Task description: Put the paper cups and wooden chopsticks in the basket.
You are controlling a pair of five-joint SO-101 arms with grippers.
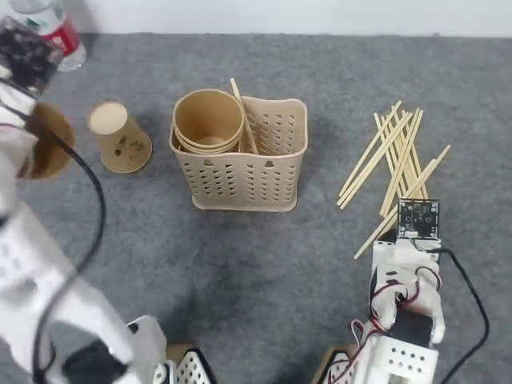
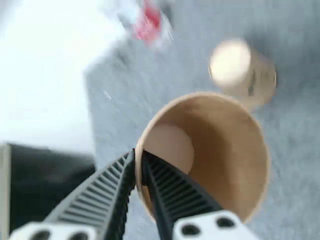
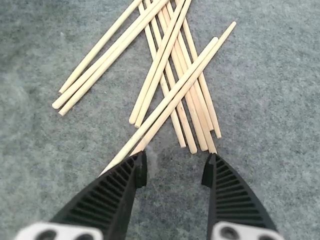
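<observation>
In the left wrist view my left gripper (image 2: pixel 138 155) is shut on the rim of a brown paper cup (image 2: pixel 215 150), one finger inside and one outside. In the high view this cup (image 1: pixel 50 150) hangs at the far left. A second paper cup (image 1: pixel 120 138) stands upside down on the carpet beside it. The beige basket (image 1: pixel 272 172) holds stacked paper cups (image 1: pixel 208 120) and a chopstick (image 1: pixel 244 116). Several wooden chopsticks (image 3: pixel 170 80) lie scattered at the right. My right gripper (image 3: pixel 175 167) is open at their near ends, low over the carpet.
A plastic bottle (image 1: pixel 58 28) with a red label lies at the far left corner, near the carpet's edge. Grey carpet (image 1: pixel 256 272) spreads between the basket and the arm bases.
</observation>
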